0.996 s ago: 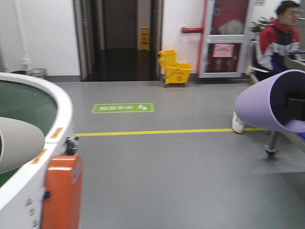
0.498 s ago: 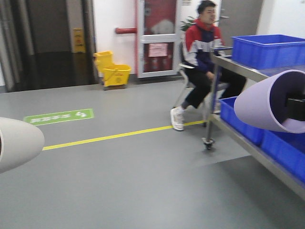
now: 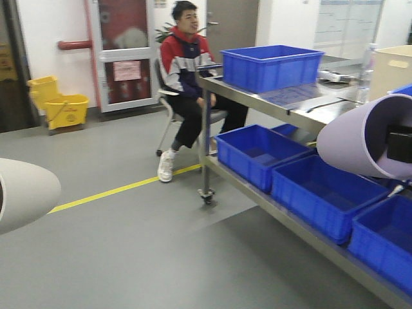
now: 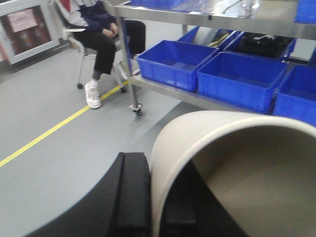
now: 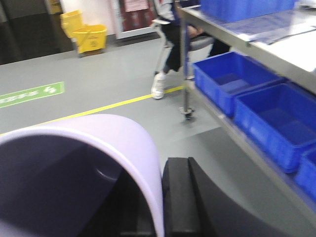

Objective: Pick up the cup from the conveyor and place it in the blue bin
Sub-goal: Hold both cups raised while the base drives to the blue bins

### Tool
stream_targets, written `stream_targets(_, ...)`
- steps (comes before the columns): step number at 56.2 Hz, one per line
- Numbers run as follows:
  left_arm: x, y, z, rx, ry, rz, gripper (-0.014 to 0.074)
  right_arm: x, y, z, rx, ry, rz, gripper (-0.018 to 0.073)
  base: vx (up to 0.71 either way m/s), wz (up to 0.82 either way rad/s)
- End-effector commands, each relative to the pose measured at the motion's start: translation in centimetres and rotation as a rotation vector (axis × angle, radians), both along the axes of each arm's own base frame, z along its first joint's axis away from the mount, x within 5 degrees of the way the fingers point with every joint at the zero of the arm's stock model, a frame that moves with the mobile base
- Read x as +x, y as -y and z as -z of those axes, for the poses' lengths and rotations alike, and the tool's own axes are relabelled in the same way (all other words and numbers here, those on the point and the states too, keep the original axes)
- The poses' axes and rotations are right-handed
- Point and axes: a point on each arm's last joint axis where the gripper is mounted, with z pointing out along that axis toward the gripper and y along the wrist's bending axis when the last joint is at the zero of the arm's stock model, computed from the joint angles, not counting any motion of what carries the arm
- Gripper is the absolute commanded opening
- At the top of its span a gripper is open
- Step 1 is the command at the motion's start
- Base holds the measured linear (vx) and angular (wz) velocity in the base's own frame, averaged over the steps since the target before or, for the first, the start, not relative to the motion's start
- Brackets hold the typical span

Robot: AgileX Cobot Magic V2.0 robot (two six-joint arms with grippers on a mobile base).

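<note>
Conveyor gone from view, bright-blue rectangular plastic tub [image 3: 270, 74] now ahead on steel worktop's [image 3: 302, 103] corner; left tool [image 4: 157, 197] pinches cream cup [image 4: 237, 148], right tool [image 5: 160, 197] lilac cup [image 5: 74, 148], so drop-off nears.

A steel table [image 3: 270, 107] stands on the grey floor [image 3: 129, 257], its corner leg on a castor [image 3: 206, 197]. On its top sit the blue bin [image 3: 270, 67] and, far right, a cream-white tub [image 3: 393, 69]. Its lower shelf [image 3: 302, 233] carries 3 smaller bins side by side: left shelf bin [image 3: 257, 154], middle shelf bin [image 3: 328, 193], right shelf bin [image 3: 386, 241]. A yellow line [image 3: 116, 190] crosses the floor.
</note>
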Motion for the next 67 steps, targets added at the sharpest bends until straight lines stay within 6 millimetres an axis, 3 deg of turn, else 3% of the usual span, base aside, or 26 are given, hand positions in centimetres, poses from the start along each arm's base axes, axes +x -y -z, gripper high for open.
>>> stream_targets(1,-0.40,-0.06,-1.69,-0.045,0.104,-0.017,0.0062,-0.54,0.18,-2.05,0.023,0.138,0.002,-0.0009,0.26,-0.41)
stream_targets(20,-0.37,-0.06,-1.68,-0.045,0.103,-0.017,0.0062,-0.54,0.18,-2.05,0.023,0.138,0.002,-0.0009,0.29,-0.22)
stream_targets(67,-0.37,-0.06,-1.68,-0.045,0.103,-0.017,0.0062,-0.54,0.18,-2.05,0.023,0.138,0.002,-0.0009,0.36,0.06)
